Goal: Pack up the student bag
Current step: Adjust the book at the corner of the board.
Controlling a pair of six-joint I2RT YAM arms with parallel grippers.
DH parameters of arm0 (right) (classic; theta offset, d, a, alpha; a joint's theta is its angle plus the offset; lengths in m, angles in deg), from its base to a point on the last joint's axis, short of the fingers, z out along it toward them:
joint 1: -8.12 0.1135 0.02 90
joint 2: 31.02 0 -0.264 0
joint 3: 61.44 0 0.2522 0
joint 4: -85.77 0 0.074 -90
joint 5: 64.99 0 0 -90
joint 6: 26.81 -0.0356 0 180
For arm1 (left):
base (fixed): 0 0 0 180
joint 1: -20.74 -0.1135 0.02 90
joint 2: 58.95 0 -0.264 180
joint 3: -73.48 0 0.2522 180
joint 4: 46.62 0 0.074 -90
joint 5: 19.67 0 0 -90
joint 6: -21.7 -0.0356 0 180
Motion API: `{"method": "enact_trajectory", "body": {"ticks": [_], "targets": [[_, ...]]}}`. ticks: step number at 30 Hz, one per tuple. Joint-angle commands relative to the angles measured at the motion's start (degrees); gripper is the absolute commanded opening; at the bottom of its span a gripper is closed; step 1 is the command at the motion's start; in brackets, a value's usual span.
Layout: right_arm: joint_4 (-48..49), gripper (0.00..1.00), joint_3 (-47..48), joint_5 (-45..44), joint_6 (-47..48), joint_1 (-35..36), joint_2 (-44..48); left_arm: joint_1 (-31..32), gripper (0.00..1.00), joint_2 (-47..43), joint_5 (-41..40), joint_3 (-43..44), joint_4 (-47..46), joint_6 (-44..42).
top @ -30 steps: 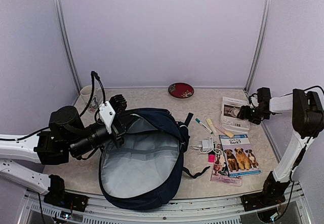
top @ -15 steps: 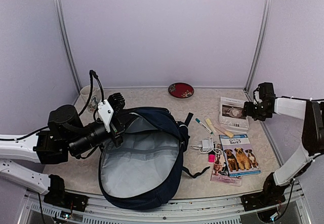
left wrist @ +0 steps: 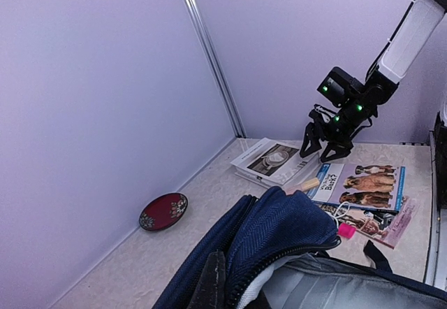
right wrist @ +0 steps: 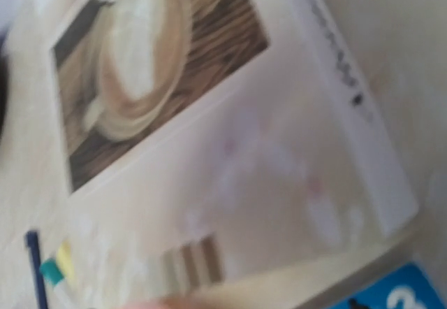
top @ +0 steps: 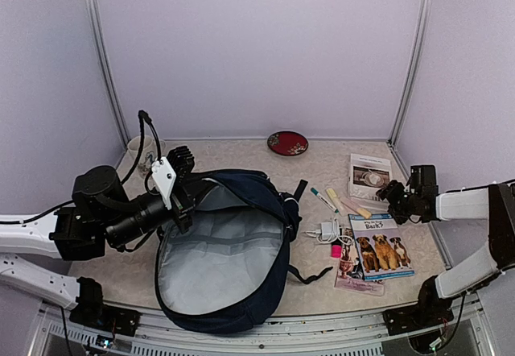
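Top external view shows you the left pincer (top: 191, 193) clamped on the rim of the open student bag (top: 229, 267), which lies centre-left on the worktop (top: 338, 159). Your right pincer (top: 393, 196) hangs spread above the coffee booklet (top: 368, 175).

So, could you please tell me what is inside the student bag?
Only light grey lining shows inside the student bag; no packed items are visible. Its folded-over top covers the far end, hiding anything there.
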State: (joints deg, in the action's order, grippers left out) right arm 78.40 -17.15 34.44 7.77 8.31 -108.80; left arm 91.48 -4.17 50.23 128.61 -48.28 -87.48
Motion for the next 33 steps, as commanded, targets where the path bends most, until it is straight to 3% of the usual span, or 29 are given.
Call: {"method": "enact_trajectory", "body": {"ticks": [1,4,9,16,19,23,28,30,33], "targets": [[3.4,0.77,3.0,-3.3,-1.7,0.5,-5.5,-0.4,0.00,-2.7,-0.3,0.5,-5.8,1.6],[2.5,0.78,5.7,-6.1,0.1,0.4,-9.3,-0.4,0.00,-2.9,-0.4,0.7,-5.3,1.5],[2.0,0.70,6.9,-8.8,0.9,-1.2,-10.4,-0.5,0.00,-2.5,-0.6,1.5,-4.5,1.4],[4.7,0.70,6.5,-7.6,3.8,-8.2,-13.0,-1.6,0.00,-0.4,-0.3,3.9,-3.2,0.2],[4.9,0.70,10.1,-6.2,10.8,-10.2,-15.4,-3.3,0.00,0.8,1.3,5.4,-2.4,0.3],[-8.2,0.74,22.1,-11.6,21.5,-10.0,-17.4,-5.7,0.00,1.6,2.7,6.2,-2.3,1.3],[-7.9,0.87,21.1,-18.4,25.8,-9.2,-9.5,-8.8,0.00,2.6,4.3,7.1,-2.1,2.6],[-7.5,0.94,23.3,-15.7,33.9,-6.9,-9.6,-9.9,0.00,3.3,4.8,7.7,-1.3,2.9],[-19.7,0.91,35.9,-20.5,43.3,0.4,-16.9,-11.5,0.00,4.1,6.2,8.2,-0.5,3.6]]}}
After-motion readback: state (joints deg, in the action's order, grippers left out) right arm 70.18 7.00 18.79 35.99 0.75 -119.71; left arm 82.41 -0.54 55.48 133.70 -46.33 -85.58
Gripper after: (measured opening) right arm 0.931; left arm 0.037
